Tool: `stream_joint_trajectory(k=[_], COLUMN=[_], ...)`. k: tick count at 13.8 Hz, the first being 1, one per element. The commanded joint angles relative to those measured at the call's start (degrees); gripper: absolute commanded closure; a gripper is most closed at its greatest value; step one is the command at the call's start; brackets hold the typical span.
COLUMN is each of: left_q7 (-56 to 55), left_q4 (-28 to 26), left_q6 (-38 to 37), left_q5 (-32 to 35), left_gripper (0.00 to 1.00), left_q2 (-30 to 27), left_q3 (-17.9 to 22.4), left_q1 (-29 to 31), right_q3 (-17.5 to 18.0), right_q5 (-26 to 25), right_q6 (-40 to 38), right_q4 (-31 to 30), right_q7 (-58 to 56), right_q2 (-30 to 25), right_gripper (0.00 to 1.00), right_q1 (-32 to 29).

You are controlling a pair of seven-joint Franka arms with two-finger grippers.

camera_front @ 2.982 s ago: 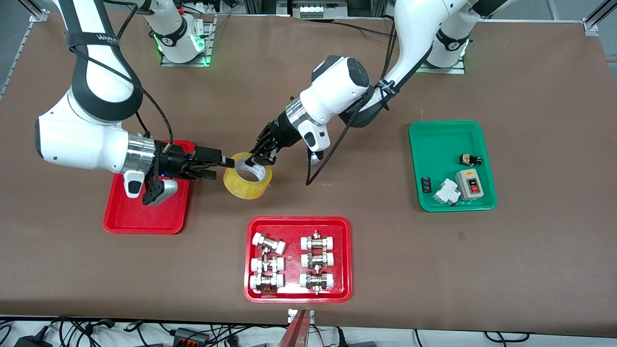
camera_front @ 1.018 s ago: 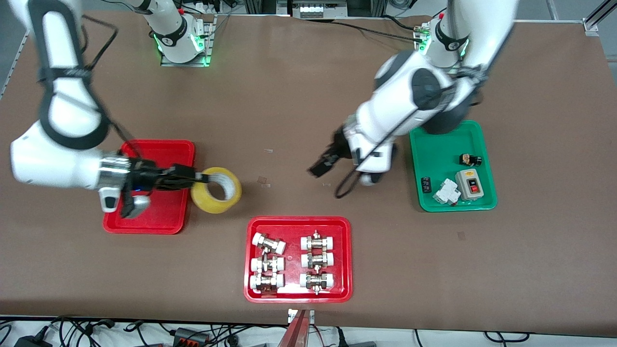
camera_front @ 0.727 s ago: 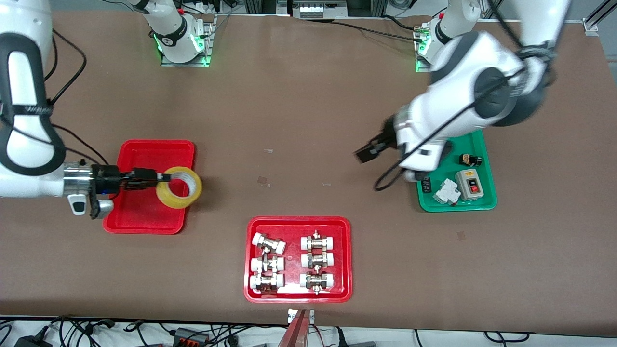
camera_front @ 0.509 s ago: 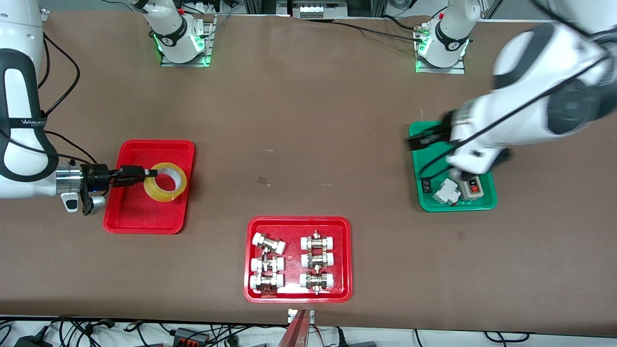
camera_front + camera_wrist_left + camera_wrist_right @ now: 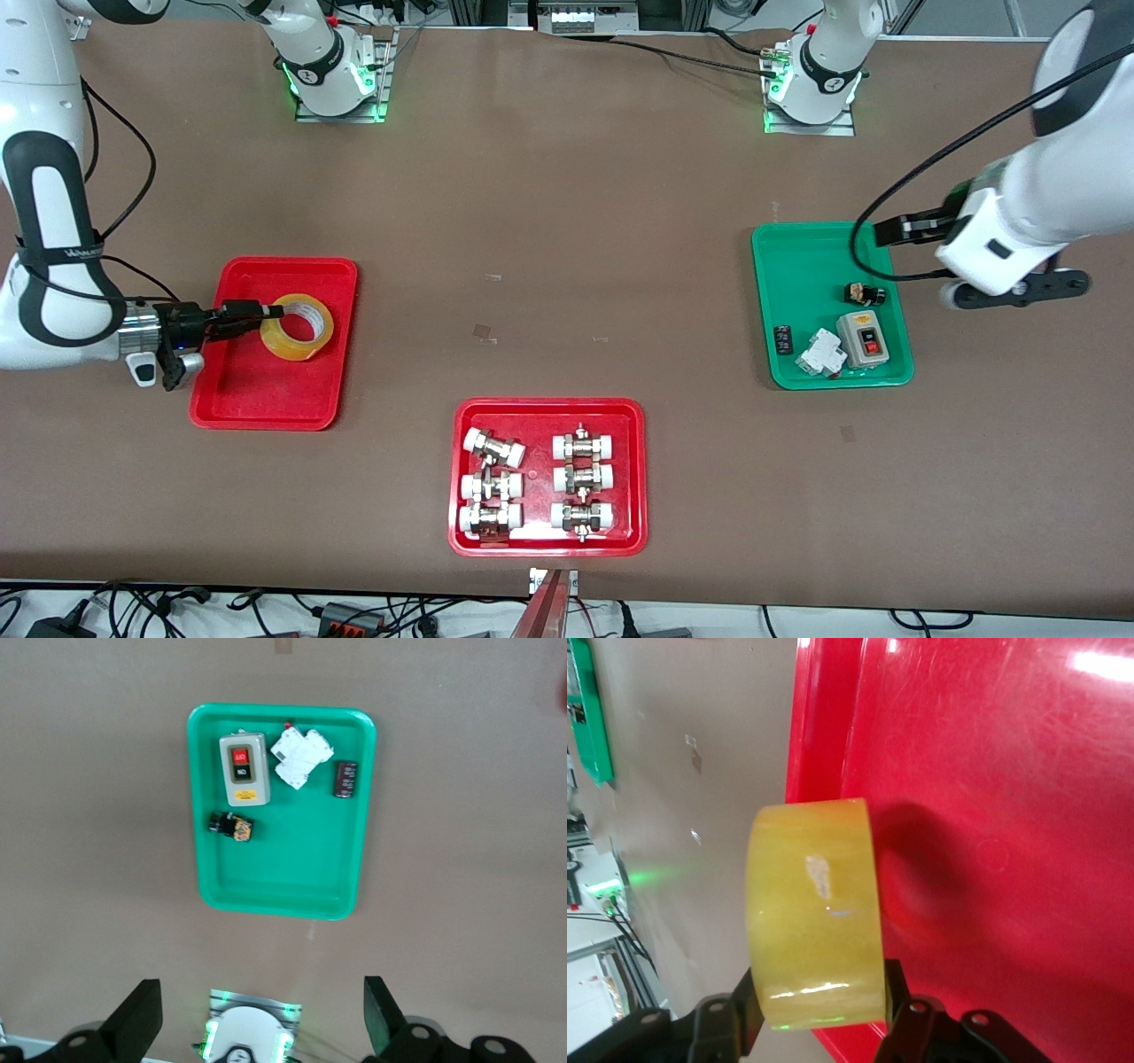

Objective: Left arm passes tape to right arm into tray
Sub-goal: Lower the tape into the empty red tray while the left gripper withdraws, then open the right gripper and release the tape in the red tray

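The tape (image 5: 297,326), a yellowish roll, hangs low over the plain red tray (image 5: 266,399), above the part toward the table's middle. My right gripper (image 5: 266,312) is shut on the roll's wall, reaching in from the right arm's end. In the right wrist view the tape (image 5: 815,921) sits between the black fingers (image 5: 897,1001) of the right gripper (image 5: 819,1019), with its shadow on the tray (image 5: 992,815). My left gripper (image 5: 897,230) is open and empty, up over the edge of the green tray (image 5: 797,257). The left wrist view shows its open jaws (image 5: 261,1019) wide apart.
The green tray (image 5: 283,877) holds a grey switch box (image 5: 862,340), a white breaker (image 5: 819,352) and small black parts. A second red tray (image 5: 549,540) with white-capped metal fittings lies nearest the front camera.
The left gripper let go of the tape and swung away to above the green tray. The right gripper carried the tape from the table's middle to over the plain red tray.
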Motion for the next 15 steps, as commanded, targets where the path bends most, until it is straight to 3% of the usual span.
stream_joint_trajectory(k=[1,3,4,9,12,15], left_q7=[8.23,8.78,8.78,8.87,8.78,8.34], left_q4=[-7.61,-17.27,-19.75,-19.16,-19.16,-19.25], left_q6=[5.88,12.74,13.64,13.91,14.87,14.61], left_q5=[0.17,-0.98,-1.15,-4.32,-4.84,-5.02], left_gripper=[0.00,0.00,0.00,0.00,0.00,0.00], left_q2=[-5.36,-12.20,-13.89,-13.73,-13.47,-13.47], left_q3=[3.71,8.03,8.22,7.69,7.52,6.38], left_q1=[0.43,-2.20,-2.47,-2.12,-2.56,-2.39], right_q3=[0.80,0.71,0.71,0.62,0.62,0.80], right_q5=[-4.86,-11.00,-13.64,-23.05,-29.38,-31.77], right_q6=[4.16,9.26,12.42,22.20,21.42,13.98], right_q4=[0.70,0.18,-1.22,-7.03,-10.27,-12.74], right_q7=[-1.88,-2.42,-2.42,3.01,16.44,28.83], right_q2=[-0.43,-1.92,-3.58,-12.55,-21.85,-31.44], right_gripper=[0.00,0.00,0.00,0.00,0.00,0.00], right_q1=[1.34,3.88,5.37,8.72,10.39,12.24])
